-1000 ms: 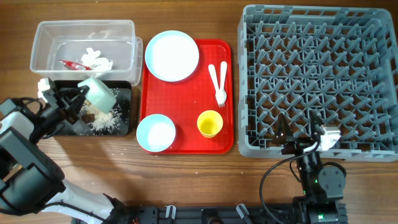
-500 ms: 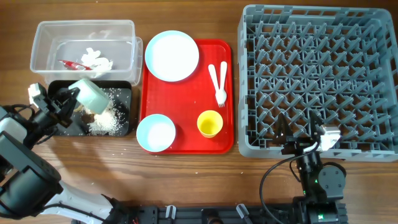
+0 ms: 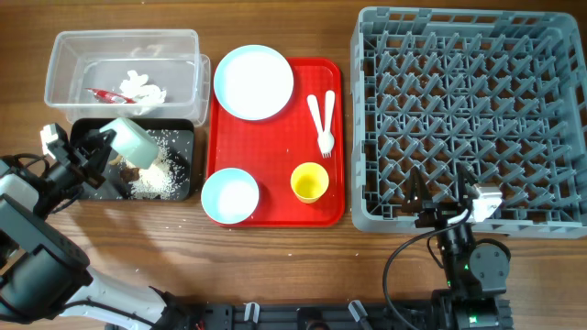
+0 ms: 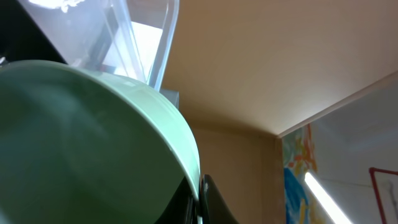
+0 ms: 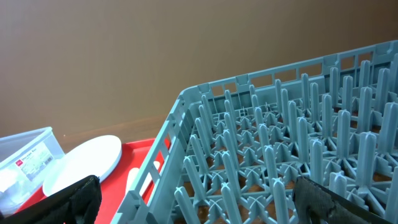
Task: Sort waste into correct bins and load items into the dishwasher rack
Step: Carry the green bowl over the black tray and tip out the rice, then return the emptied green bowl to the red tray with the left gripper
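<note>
My left gripper (image 3: 99, 148) is shut on the rim of a pale blue bowl (image 3: 129, 138) and holds it tipped on its side over the black tray (image 3: 182, 137). White rice-like crumbs (image 3: 161, 174) and brown food scraps (image 3: 129, 170) lie in that tray. In the left wrist view the bowl (image 4: 93, 143) fills the lower left of the frame, its rim pinched between my fingers (image 4: 200, 202). The clear tub (image 3: 64, 55) holds white crumpled paper (image 3: 144, 85) and the red-and-white wrapper (image 3: 103, 93). My right gripper (image 3: 445, 206) (image 5: 196, 190) is open and empty at the front edge of the grey dishwasher rack (image 3: 468, 115) (image 5: 280, 137).
The red tray (image 3: 280, 137) between the bins and the rack carries the light blue plate (image 3: 254, 82), a second pale blue bowl (image 3: 229, 196), the yellow cup (image 3: 310, 181) and the white fork and spoon (image 3: 322, 119). A few crumbs lie on the wood before the black tray.
My left gripper has shifted left with the tipped bowl, then held almost still. More rice crumbs lie scattered in the black tray. The right arm has not moved.
</note>
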Controlling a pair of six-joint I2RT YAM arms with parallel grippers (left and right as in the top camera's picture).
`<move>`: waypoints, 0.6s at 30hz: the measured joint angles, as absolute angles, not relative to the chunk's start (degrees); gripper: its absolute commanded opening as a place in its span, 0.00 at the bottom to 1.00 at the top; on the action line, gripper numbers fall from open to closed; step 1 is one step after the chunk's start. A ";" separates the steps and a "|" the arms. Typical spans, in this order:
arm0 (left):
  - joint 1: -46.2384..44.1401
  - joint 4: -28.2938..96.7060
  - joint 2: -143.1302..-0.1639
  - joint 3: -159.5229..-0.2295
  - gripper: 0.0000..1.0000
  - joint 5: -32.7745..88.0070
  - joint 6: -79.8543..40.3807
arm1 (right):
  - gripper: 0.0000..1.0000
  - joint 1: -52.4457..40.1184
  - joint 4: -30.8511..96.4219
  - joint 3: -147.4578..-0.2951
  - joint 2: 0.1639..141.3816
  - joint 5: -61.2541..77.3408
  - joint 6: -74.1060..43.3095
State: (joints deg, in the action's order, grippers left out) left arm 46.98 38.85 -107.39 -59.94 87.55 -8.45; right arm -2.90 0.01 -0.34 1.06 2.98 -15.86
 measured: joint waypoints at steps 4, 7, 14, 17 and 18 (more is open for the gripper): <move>46.70 38.76 -107.37 -59.94 0.04 88.23 -9.06 | 1.00 -2.90 0.01 -0.36 1.06 2.98 -15.86; 45.17 38.76 -106.98 -59.94 0.04 88.38 -9.15 | 1.00 -2.90 0.03 -0.34 1.06 2.98 -15.86; 33.87 38.76 -98.39 -60.40 0.04 80.86 -12.10 | 1.00 -2.90 0.03 -0.36 1.06 2.98 -15.86; 26.20 38.02 -93.56 -62.06 0.04 73.69 -14.72 | 1.00 -2.90 0.01 -0.34 1.06 2.98 -15.86; 22.98 37.56 -91.79 -62.76 0.04 70.54 -15.75 | 1.00 -2.90 0.01 -0.36 1.06 2.98 -15.86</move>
State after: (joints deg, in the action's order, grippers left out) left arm 22.98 37.56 -91.79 -62.76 70.54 -15.75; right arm -2.90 0.01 -0.36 1.06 2.98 -15.86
